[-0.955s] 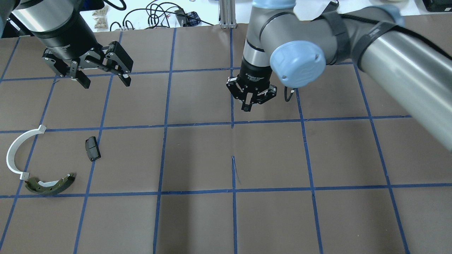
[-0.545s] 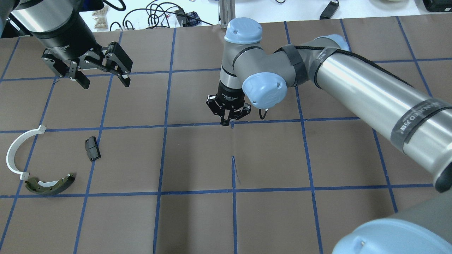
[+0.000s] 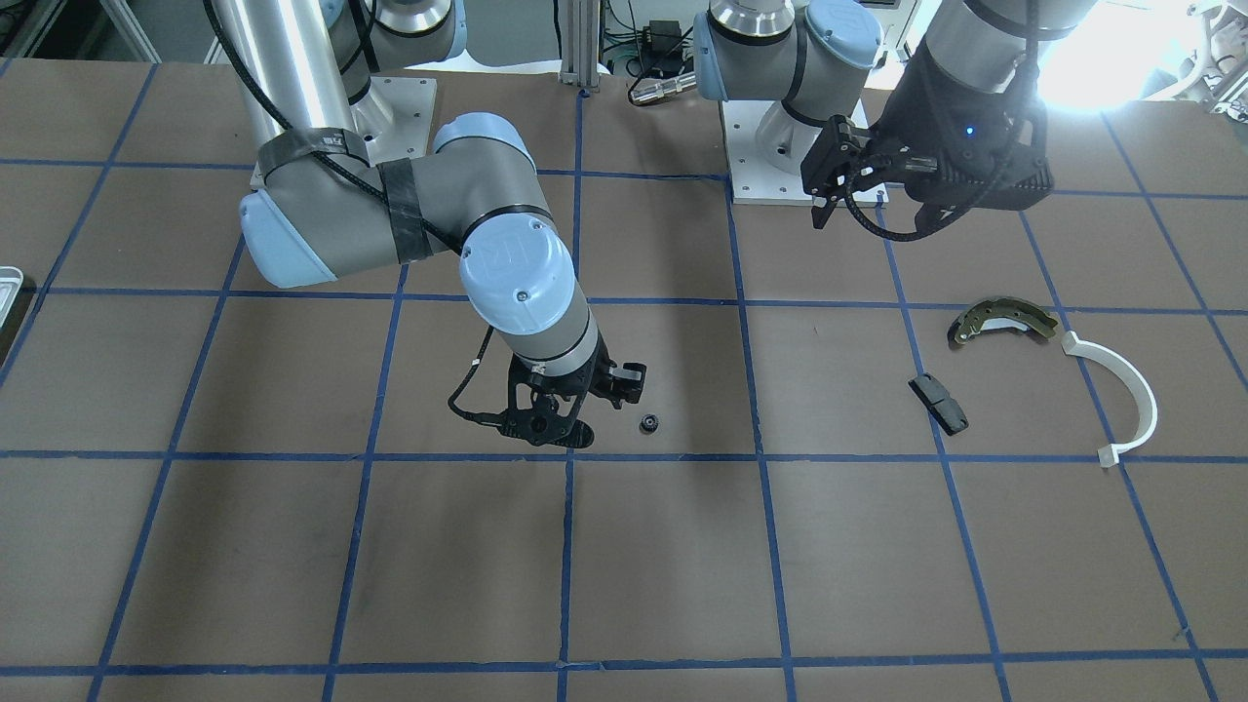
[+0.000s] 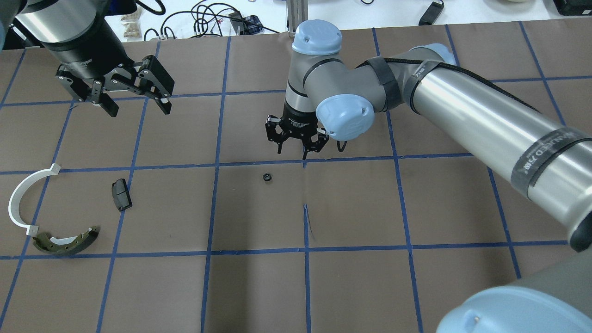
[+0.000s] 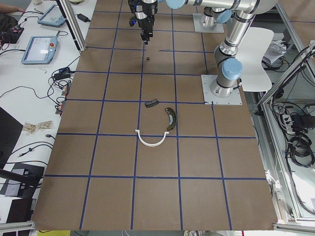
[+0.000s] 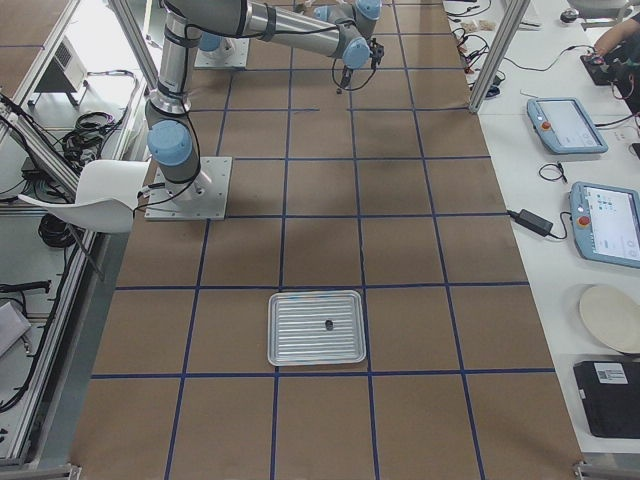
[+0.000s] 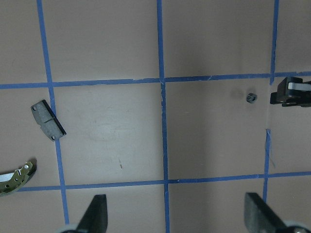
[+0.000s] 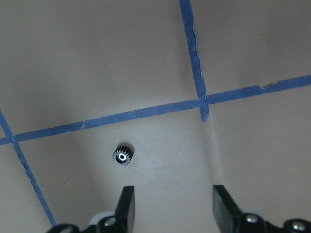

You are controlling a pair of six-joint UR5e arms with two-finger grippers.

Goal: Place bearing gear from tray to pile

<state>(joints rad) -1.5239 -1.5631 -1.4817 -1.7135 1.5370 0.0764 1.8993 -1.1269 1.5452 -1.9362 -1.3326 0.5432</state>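
The bearing gear (image 4: 267, 177) is a small black toothed ring lying alone on the brown table, and it also shows in the right wrist view (image 8: 123, 155) and the front view (image 3: 647, 423). My right gripper (image 4: 292, 152) is open and empty, just beyond and right of the gear, slightly above the table. My left gripper (image 4: 138, 107) is open and empty at the far left, above the table. The pile lies at the left: the olive-grey brake shoe (image 4: 64, 243), the white arc (image 4: 21, 199) and the black block (image 4: 121, 194). The tray (image 6: 300, 340) shows in the exterior right view.
The table is covered in brown paper with a blue tape grid. One small dark part (image 6: 328, 323) lies in the tray. Cables and tablets sit beyond the table's far edge. The right arm stretches across the right half of the overhead view.
My right gripper moved left across the table, then opened and let go of the gear, which now lies on the table. The left arm has not moved.
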